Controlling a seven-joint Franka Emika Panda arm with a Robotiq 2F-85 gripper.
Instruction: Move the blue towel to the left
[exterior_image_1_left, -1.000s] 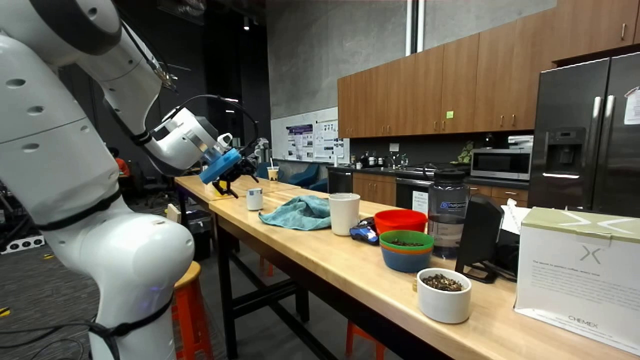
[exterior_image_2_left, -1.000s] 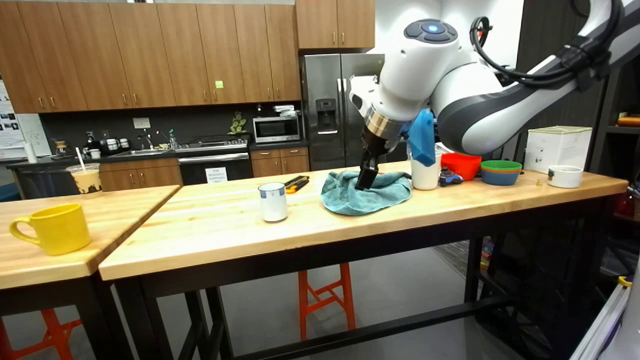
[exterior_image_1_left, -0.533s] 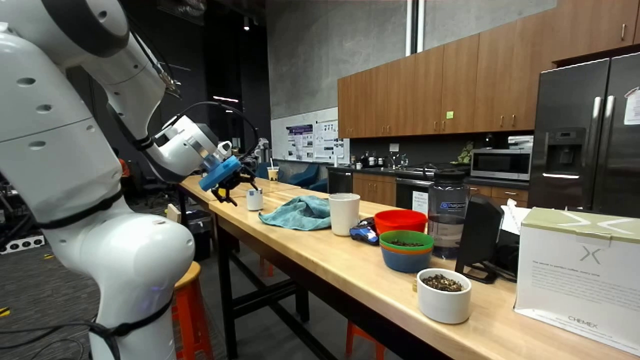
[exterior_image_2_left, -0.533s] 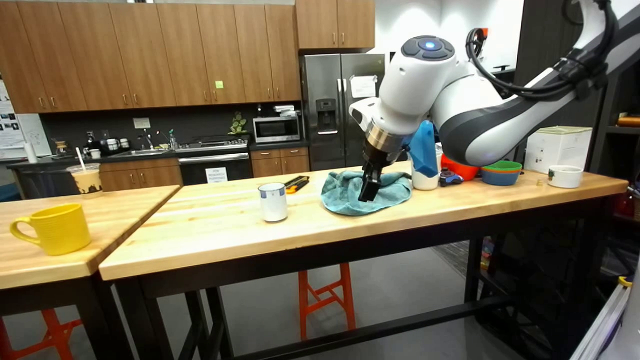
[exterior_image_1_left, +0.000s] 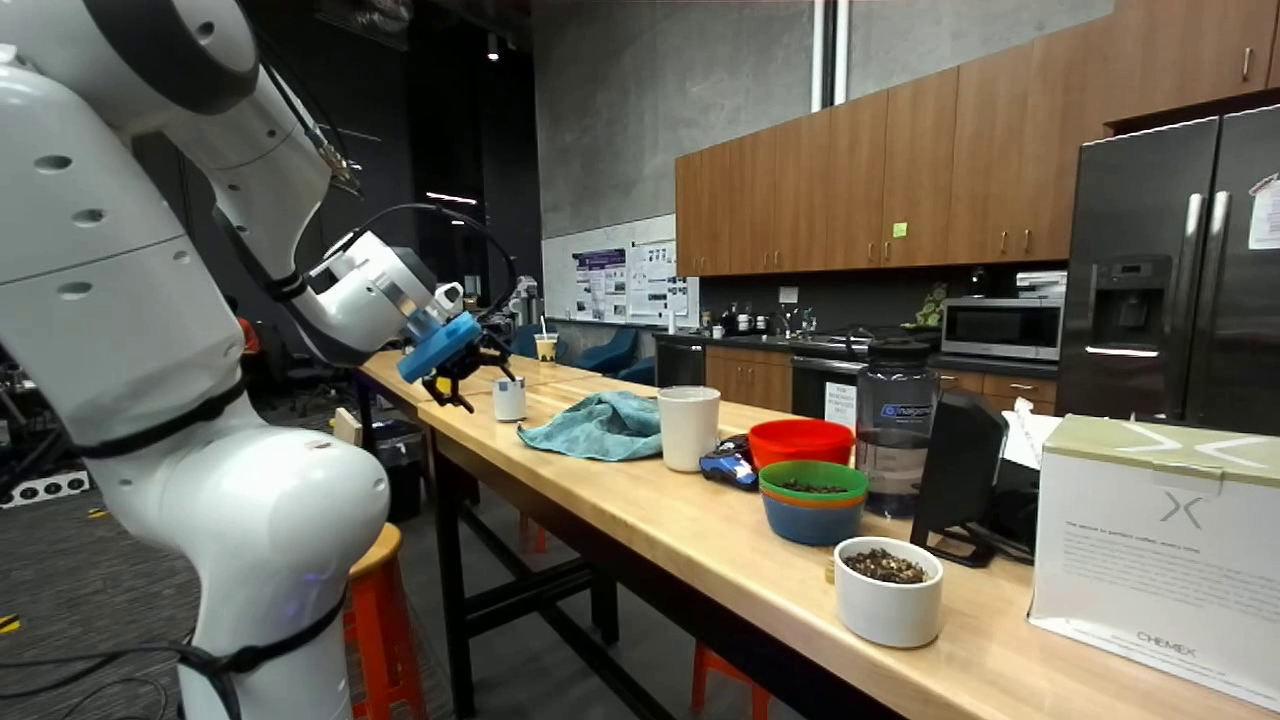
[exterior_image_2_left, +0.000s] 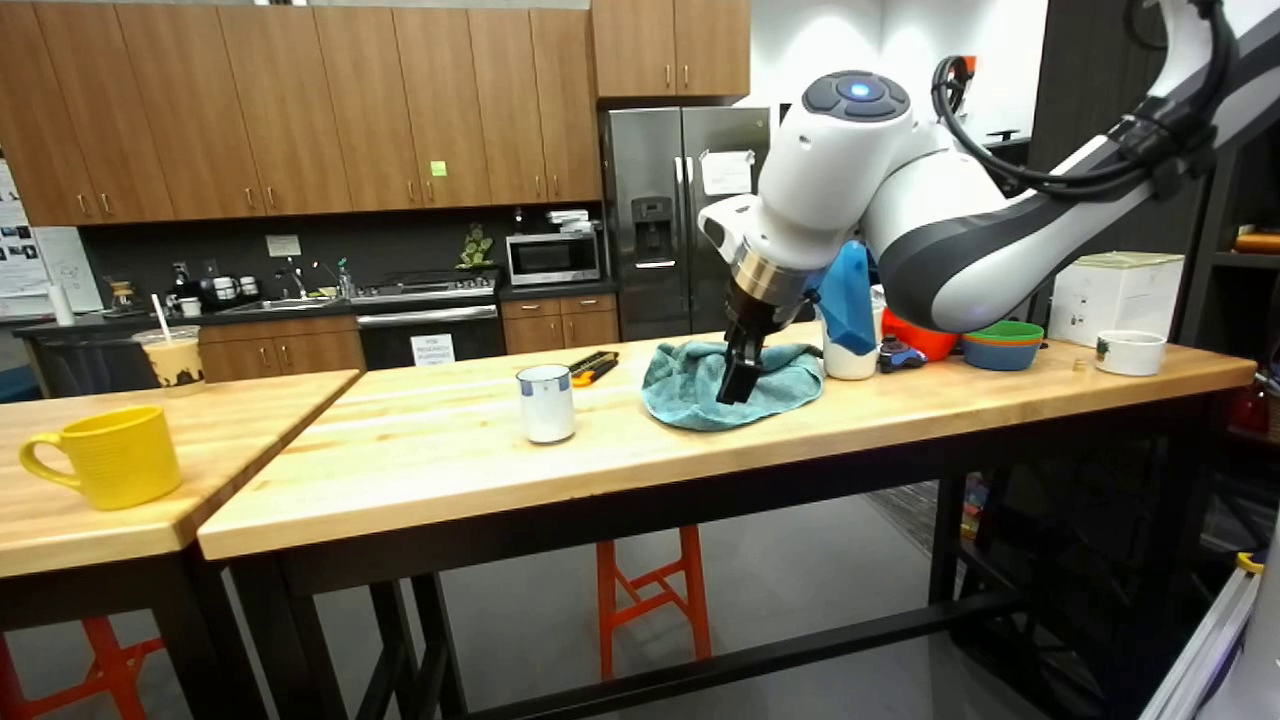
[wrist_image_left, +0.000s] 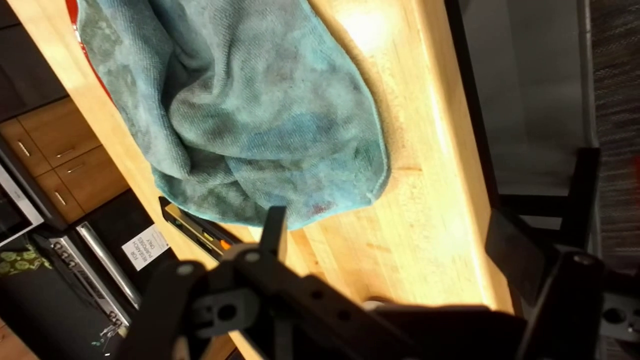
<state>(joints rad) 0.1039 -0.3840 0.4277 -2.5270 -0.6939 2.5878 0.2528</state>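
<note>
Wrist view: the gripper (wrist_image_left: 397, 241) is spread wide apart, the towel (wrist_image_left: 280, 110) ahead of it. Looks like the reaching step; next, go forward, down, and pinch.

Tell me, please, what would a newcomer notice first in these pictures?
Probably the white robot arm, large on the left of an exterior view. Then perhaps the crumpled blue-green towel on the wooden table, near the open gripper. The yellow mug also stands out, on the neighbouring table.
</note>
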